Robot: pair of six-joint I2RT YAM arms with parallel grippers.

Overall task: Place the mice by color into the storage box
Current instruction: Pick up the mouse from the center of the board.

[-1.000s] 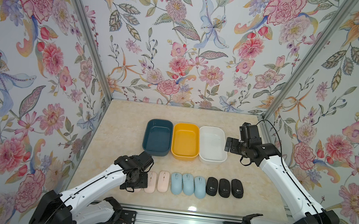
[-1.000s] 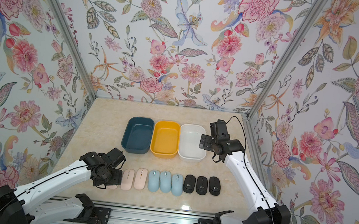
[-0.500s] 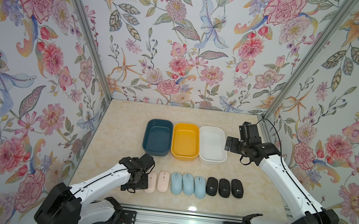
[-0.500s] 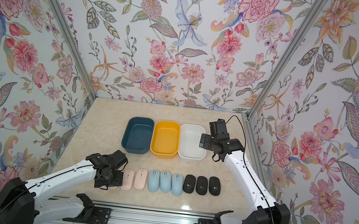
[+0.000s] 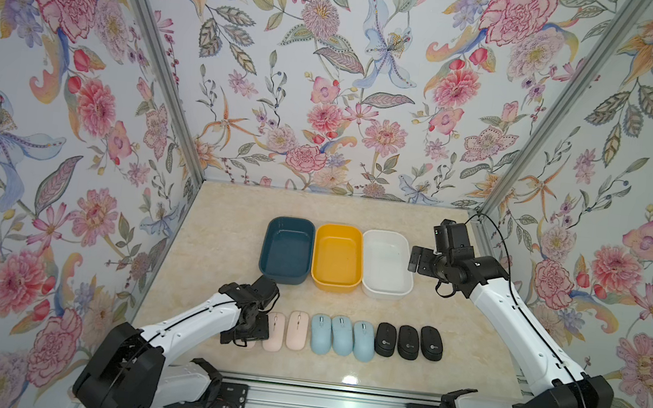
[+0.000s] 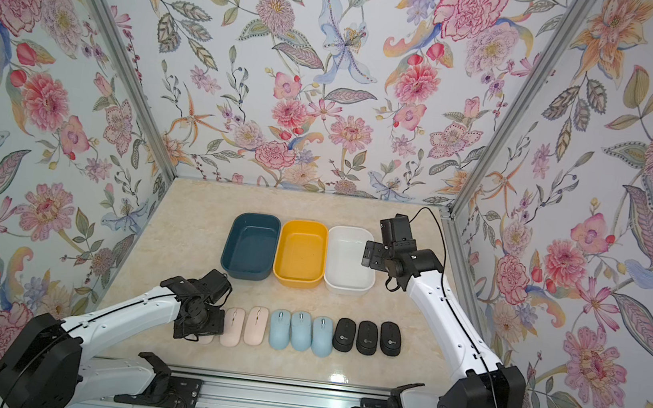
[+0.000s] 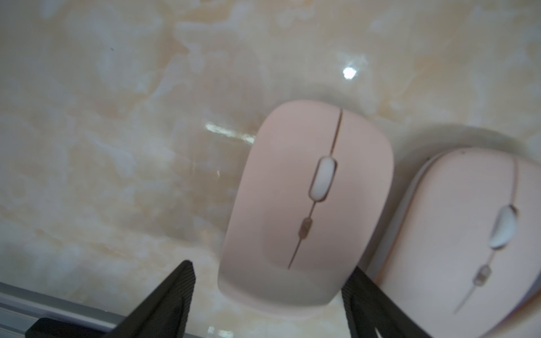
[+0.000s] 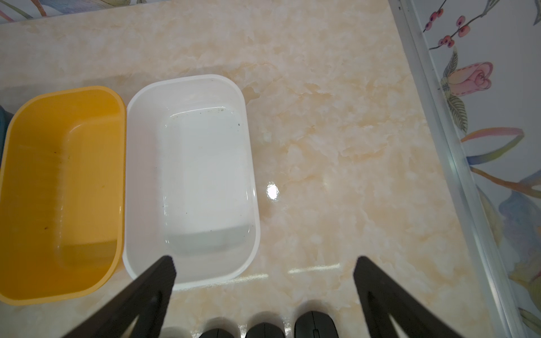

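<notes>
Mice lie in a row near the table's front: pink mice (image 5: 274,332) (image 5: 297,330), three light blue mice (image 5: 342,336) and three black mice (image 5: 408,342). The leftmost pink mouse (image 7: 292,204) is mostly hidden under my left gripper (image 5: 245,330) in both top views. In the left wrist view my left gripper (image 7: 270,264) is open and straddles this mouse's rear end, not clamping it. Behind the row stand the storage boxes: dark blue (image 5: 269,249), yellow (image 5: 321,254) and white (image 5: 368,262). My right gripper (image 5: 418,261) (image 8: 265,257) hangs open beside the white box (image 8: 248,146), holding nothing.
A second pink mouse (image 7: 468,234) lies close beside my left gripper's finger (image 7: 369,295). Floral walls with metal posts (image 5: 502,191) close in the table. A metal rail (image 5: 336,398) runs along its front edge. The black mice (image 8: 314,326) show at the edge of the right wrist view.
My left gripper has moved down over the leftmost pink mouse. The right arm has not moved.
</notes>
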